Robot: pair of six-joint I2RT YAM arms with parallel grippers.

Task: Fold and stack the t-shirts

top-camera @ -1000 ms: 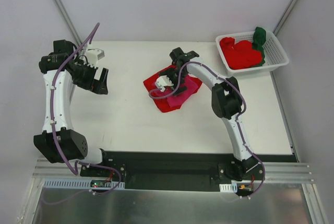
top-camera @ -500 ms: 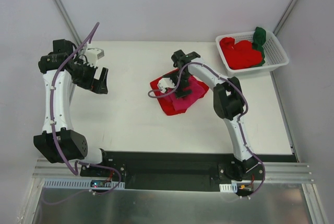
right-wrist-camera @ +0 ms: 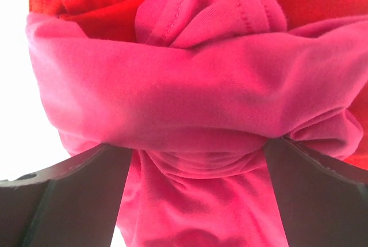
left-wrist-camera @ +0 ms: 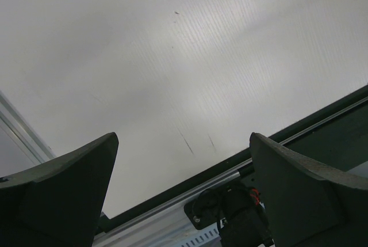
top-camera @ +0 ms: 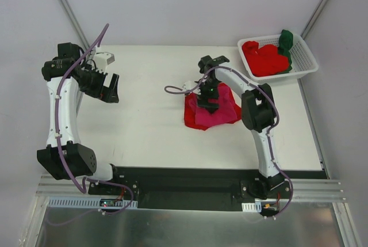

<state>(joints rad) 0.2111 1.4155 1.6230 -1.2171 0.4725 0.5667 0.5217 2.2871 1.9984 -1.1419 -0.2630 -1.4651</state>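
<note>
Shirts lie in two places: a pink shirt (top-camera: 208, 117) bunched on a red shirt (top-camera: 189, 107) just right of the table's (top-camera: 144, 126) middle, and more red shirts (top-camera: 264, 58) with a green shirt (top-camera: 286, 42) heaped in the basket (top-camera: 309, 57) at the far right corner. Down on the pink shirt is the right gripper (top-camera: 208, 98), jaws spread wide with a thick roll of cloth bulging between them, not pinched. Over bare table at the far left hangs the left gripper (top-camera: 109, 90), jaws wide apart, holding nothing. My worry is the tangle: pink and red are wadded together, so a closing grab could catch both layers and lift one lump, or the fat roll could slip free and spoil the fold.
</note>
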